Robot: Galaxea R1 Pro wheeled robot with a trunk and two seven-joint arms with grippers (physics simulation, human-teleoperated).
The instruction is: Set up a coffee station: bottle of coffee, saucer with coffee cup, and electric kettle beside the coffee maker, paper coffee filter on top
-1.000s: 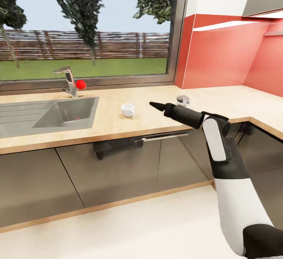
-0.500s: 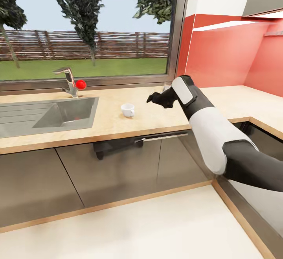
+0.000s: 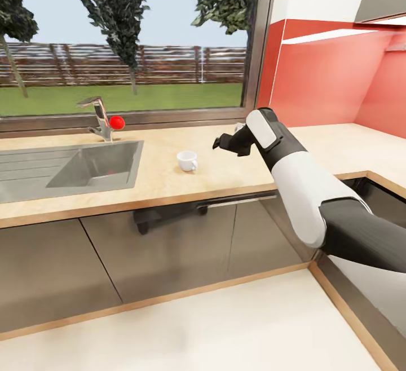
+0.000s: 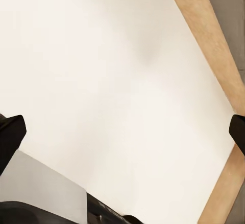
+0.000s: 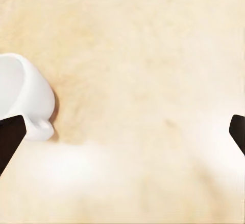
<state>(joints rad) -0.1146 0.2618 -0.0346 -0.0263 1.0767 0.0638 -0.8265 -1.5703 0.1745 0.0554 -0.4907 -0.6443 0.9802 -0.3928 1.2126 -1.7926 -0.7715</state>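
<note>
Light wood worktop runs under a wide window, with grey cabinet fronts below and a red panel behind its right end, where it turns a corner. Set into its left part is a steel sink, a tap at its back edge. One white cup stands upright near the middle, nothing visible inside. Right tool hovers just beside it, spread wide and holding nothing. Left tool hangs over pale floor, likewise spread.

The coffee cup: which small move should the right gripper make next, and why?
Probably shift the open right gripper sideways toward the coffee cup. The cup stands upright on the kitchen countertop, off to one side of the spread fingers, not between them.
</note>
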